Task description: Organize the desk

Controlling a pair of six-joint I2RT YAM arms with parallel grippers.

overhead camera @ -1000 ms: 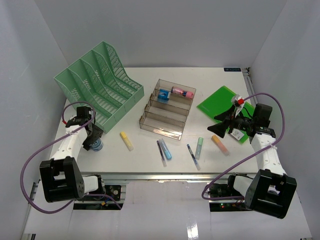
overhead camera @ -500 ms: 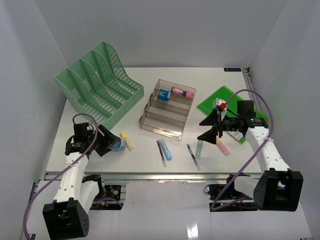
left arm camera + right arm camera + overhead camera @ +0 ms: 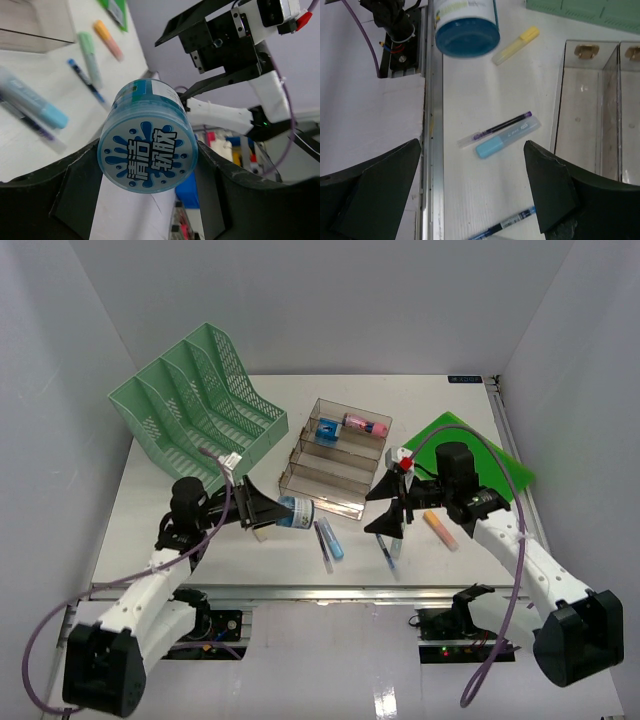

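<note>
The white desk [image 3: 180, 550] holds scattered pens and highlighters. My left gripper [image 3: 280, 510] is shut on a blue-lidded jar [image 3: 297, 511] and holds it on its side above the desk, in front of the clear tiered tray [image 3: 335, 455]. In the left wrist view the jar's printed lid [image 3: 147, 150] sits between my fingers [image 3: 75, 195]. My right gripper [image 3: 378, 509] is open and empty, facing the jar above a blue pen [image 3: 388, 556]. In the right wrist view my open gripper [image 3: 472, 155] hangs over a blue highlighter [image 3: 507, 138] and a purple pen [image 3: 495, 129]; the jar [image 3: 466, 25] shows at the top.
A mint-green mesh rack [image 3: 195, 405] stands at the back left. A green folder [image 3: 470, 450] lies at the right, with an orange highlighter [image 3: 438, 528] in front of it. A yellow highlighter [image 3: 515, 39] lies near the jar. The silver rail [image 3: 300, 590] runs along the front edge.
My left gripper has lifted the jar from the desk's left side and carried it right to the middle. My right gripper has moved left from the folder toward the middle.
</note>
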